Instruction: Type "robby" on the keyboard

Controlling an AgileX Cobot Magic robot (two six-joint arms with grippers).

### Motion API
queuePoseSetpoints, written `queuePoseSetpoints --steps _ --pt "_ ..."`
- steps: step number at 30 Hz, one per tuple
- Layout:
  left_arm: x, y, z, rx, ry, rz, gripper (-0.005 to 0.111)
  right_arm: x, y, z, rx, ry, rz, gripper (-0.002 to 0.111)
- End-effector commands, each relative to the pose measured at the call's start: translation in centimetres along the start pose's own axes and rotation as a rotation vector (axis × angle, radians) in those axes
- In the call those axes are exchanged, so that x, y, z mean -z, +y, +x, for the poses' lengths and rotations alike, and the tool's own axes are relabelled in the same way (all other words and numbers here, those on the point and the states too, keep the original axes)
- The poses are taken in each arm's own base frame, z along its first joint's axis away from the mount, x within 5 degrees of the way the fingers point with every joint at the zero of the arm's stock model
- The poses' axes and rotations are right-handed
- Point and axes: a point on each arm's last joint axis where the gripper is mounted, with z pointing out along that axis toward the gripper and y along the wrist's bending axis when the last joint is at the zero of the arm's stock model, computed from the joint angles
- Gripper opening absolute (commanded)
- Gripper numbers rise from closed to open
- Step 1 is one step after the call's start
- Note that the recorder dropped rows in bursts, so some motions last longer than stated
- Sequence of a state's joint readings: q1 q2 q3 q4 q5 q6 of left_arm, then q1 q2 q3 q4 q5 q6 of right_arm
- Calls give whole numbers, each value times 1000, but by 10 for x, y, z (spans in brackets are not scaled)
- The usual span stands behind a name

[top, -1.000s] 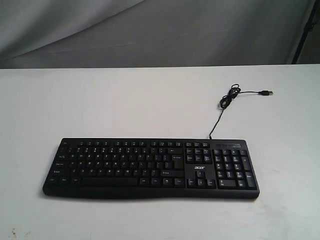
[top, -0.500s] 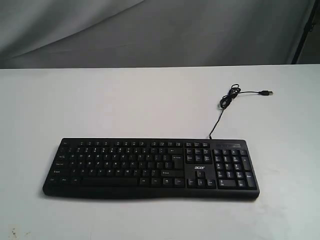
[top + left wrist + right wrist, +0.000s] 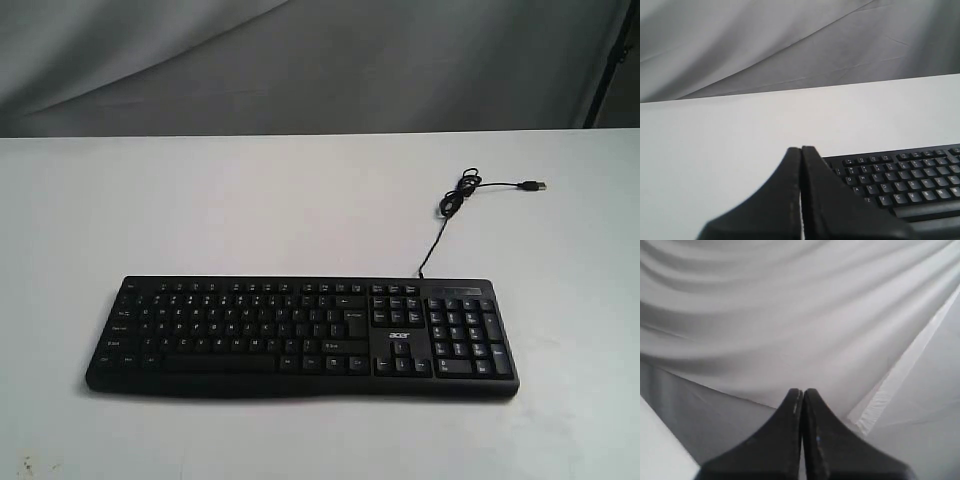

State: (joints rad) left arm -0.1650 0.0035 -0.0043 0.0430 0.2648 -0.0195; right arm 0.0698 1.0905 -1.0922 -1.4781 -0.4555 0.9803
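The wide black keyboard [image 3: 300, 335] with number pad and white "acer" logo lies flat on the white table [image 3: 250, 210], near its front edge. Its thin black cable [image 3: 450, 205] curls behind it and ends in a USB plug [image 3: 535, 186]. Neither arm shows in the exterior view. In the left wrist view my left gripper [image 3: 801, 148] is shut and empty, held above the table beside the keyboard [image 3: 900, 180], whose Q, A and Z keys lie close by. My right gripper [image 3: 803, 390] is also shut and empty, facing the grey cloth; the keyboard is out of that view.
A grey draped cloth backdrop [image 3: 300, 60] hangs behind the table. A dark stand [image 3: 610, 60] rises at the far right. A white strip [image 3: 900, 375] runs across the cloth in the right wrist view.
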Motion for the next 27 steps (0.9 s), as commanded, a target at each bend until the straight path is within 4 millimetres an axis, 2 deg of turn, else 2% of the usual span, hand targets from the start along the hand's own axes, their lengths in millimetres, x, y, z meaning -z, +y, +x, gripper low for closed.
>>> queuePoseSetpoints --steps 1,3,4,5,6,7,8,10,13,15,21,24,27 --pt "0 0 1 -3 -5 5 0 8 -41 -17 140 129 345 0" --pt "0 0 1 -3 -5 5 0 20 -73 -15 393 413 698 0" --pt "0 0 1 -3 -5 5 0 21 -83 -11 489 583 825 0" --pt "0 0 1 -3 -5 5 0 19 -87 -7 457 774 905 0" --pt "0 0 1 -3 -5 5 0 11 -85 -5 365 829 853 0" --pt "0 0 1 -3 -5 5 0 -1 -80 -5 142 834 697 0" --pt "0 0 1 -3 -5 5 0 -12 -74 -9 -3 807 537 0" --pt "0 0 1 -3 -5 5 0 -38 -54 -17 -188 712 147 0" --pt "0 0 1 -3 -5 5 0 -71 -19 -22 -259 580 -339 0" --pt "0 0 1 -3 -5 5 0 -86 4 -16 -238 557 -537 0" --pt "0 0 1 -3 -5 5 0 -124 78 39 -43 758 -764 0" --pt "0 0 1 -3 -5 5 0 -129 112 53 -1 683 -925 0" --pt "0 0 1 -3 -5 5 0 -131 132 62 -37 559 -982 0"
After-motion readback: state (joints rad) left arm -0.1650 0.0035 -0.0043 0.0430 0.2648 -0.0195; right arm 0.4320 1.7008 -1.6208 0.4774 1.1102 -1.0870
